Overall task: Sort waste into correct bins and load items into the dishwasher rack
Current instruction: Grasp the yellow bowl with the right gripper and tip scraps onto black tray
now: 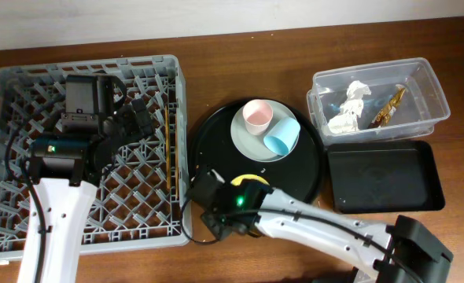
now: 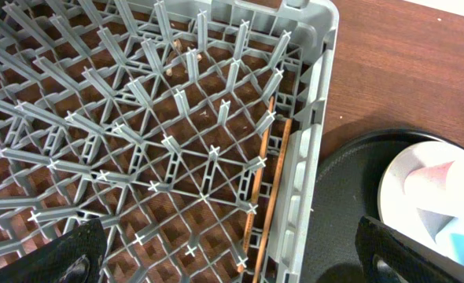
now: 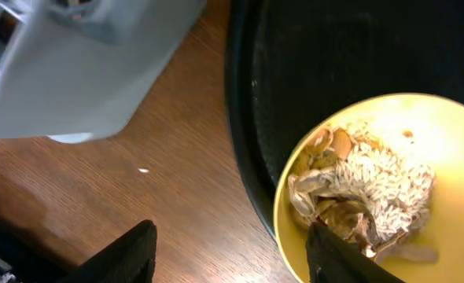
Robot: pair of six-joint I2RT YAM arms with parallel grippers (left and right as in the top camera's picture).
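The grey dishwasher rack (image 1: pixel 27 79) fills the left. The wooden chopsticks (image 1: pixel 171 165) lie inside along its right wall, also in the left wrist view (image 2: pixel 265 189). My left gripper (image 2: pixel 240 263) is open and empty above the rack (image 2: pixel 138 118). The grey-white plate (image 1: pixel 252 145) carries the pink cup (image 1: pixel 257 116) and the light-blue cup (image 1: pixel 282 135). The yellow bowl (image 3: pixel 444 204) holds brown food scraps (image 3: pixel 366 189). My right gripper (image 3: pixel 230 236) is open, one finger inside the bowl's rim, one outside over the table. The napkin (image 1: pixel 350 110) and wrapper (image 1: pixel 389 106) lie in the clear tub (image 1: pixel 429 86).
The plate and the bowl (image 1: pixel 252 179) sit on a large round black tray (image 1: pixel 208 137) between the rack and the bins. The shallow black rectangular tray (image 1: pixel 381 177) lies in front of the clear tub. The right arm's body covers most of the bowl from above.
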